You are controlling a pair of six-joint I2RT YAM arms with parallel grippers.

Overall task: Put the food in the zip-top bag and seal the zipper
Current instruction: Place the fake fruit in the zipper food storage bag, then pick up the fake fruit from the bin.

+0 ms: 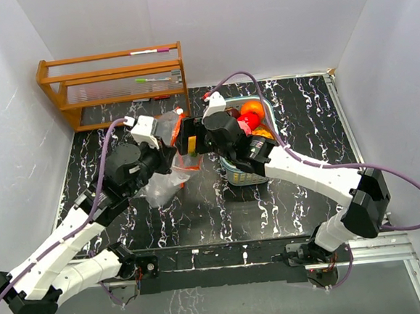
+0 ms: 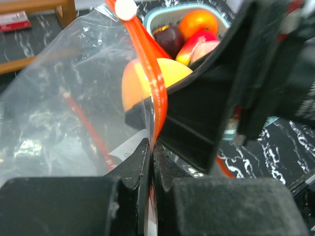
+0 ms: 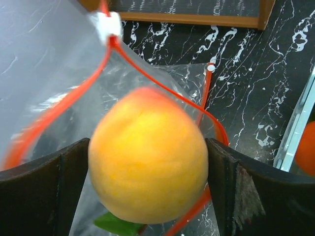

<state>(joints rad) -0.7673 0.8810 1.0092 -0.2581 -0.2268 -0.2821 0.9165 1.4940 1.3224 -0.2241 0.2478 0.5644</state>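
Clerk: Zip-top bag [image 1: 165,184], clear, orange zipper strip [image 2: 156,98]; held where?

Checker: Left gripper [image 2: 151,147]; jaws pressed tight on the strip; bag mouth open, over black marbled table [image 1: 309,127].

Clerk: Food, entry one?

Checker: Yellow-orange fruit [image 3: 147,167]; above the open bag mouth, between the fingers of the right gripper [image 3: 147,142]; jaws spread wide, each pad meeting a side of the fruit; gripped or loose, cannot tell.

Clerk: Remaining food?

Checker: Orange fruit [image 2: 197,22], red fruit [image 2: 199,42], dark purple fruit [image 2: 170,39]; all in teal basket [image 1: 237,175], just beside the bag.
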